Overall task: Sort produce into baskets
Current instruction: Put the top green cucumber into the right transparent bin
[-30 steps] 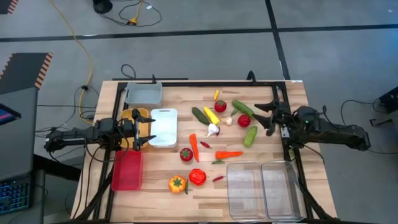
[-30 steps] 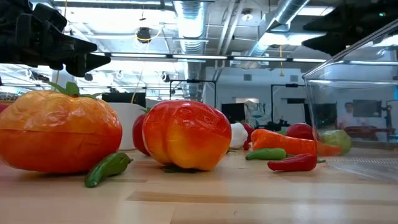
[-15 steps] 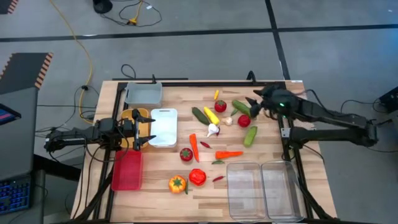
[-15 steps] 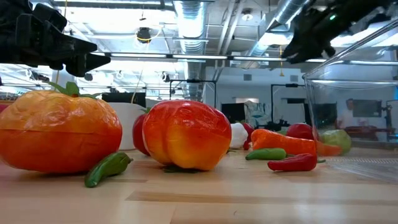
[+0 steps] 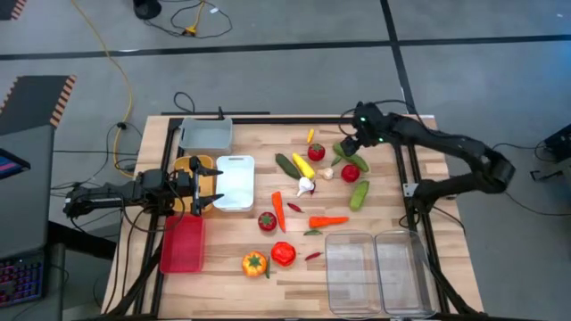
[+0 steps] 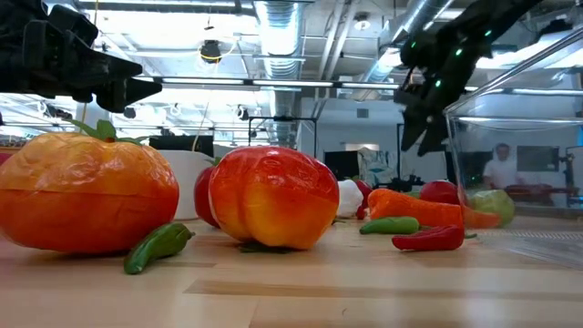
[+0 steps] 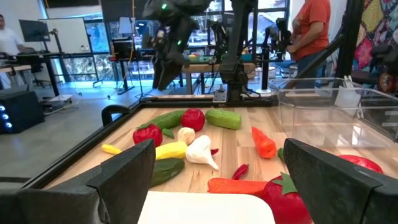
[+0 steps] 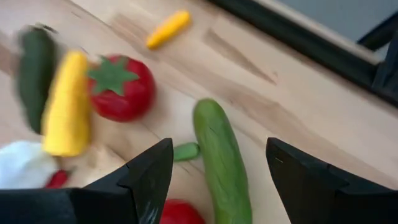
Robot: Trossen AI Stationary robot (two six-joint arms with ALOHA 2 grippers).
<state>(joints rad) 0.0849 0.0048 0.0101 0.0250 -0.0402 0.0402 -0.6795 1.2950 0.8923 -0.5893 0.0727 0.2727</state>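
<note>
Toy produce lies loose on the wooden table: cucumbers [image 5: 288, 165], [image 5: 359, 194], tomatoes [image 5: 316, 152], [image 5: 267, 220], carrots [image 5: 278, 211], peppers [image 5: 284, 253], white garlic [image 5: 307, 185]. My right gripper [image 5: 349, 148] is open and points down over a green cucumber [image 8: 221, 155] at the far middle. The fingers stand on either side of it without touching it. A red tomato [image 8: 121, 93] lies beside it. My left gripper [image 5: 210, 185] is open and empty, and waits over the yellow basket [image 5: 184, 166] and the white basket [image 5: 235, 183].
A grey basket [image 5: 206, 134] stands at the far left and a red one [image 5: 182, 242] at the near left. Two clear baskets [image 5: 352, 272], [image 5: 406, 272] stand at the near right. A person [image 7: 310, 31] stands in the room beyond the table.
My right gripper has swung from the table's right edge toward the far edge and the left. It has tipped to point down and is still moving over the cucumber at the far middle. No produce has moved.
</note>
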